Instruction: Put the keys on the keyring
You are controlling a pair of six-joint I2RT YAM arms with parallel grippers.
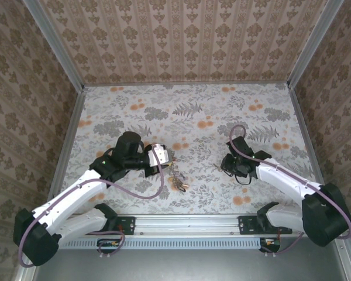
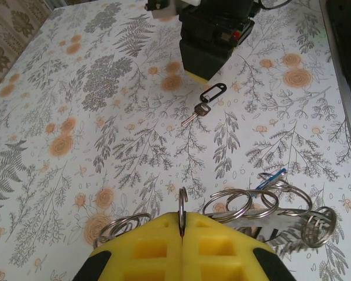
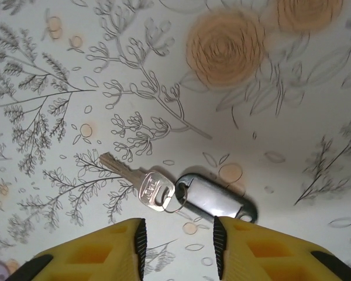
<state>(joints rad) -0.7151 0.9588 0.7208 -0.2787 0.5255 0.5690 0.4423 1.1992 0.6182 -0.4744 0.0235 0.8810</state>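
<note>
My left gripper (image 2: 182, 227) is shut on a thin silvery ring of the keyring (image 2: 182, 202), pinched edge-on between its yellow fingers. More linked rings (image 2: 241, 205) of the bundle spread to either side, with a blue key (image 2: 272, 177) among them. In the top view the bundle (image 1: 176, 180) hangs below the left gripper (image 1: 164, 158). A silver key (image 3: 141, 182) on a small ring with a black tag (image 3: 217, 200) lies flat on the table. My right gripper (image 3: 178, 246) hovers open just short of it, with nothing between its fingers.
The floral tablecloth (image 1: 187, 117) covers the table, walled by patterned panels with metal posts (image 1: 51, 41). The two grippers stand near each other at the table's middle front; the right gripper (image 2: 213, 35) shows just beyond the tagged key (image 2: 203, 106).
</note>
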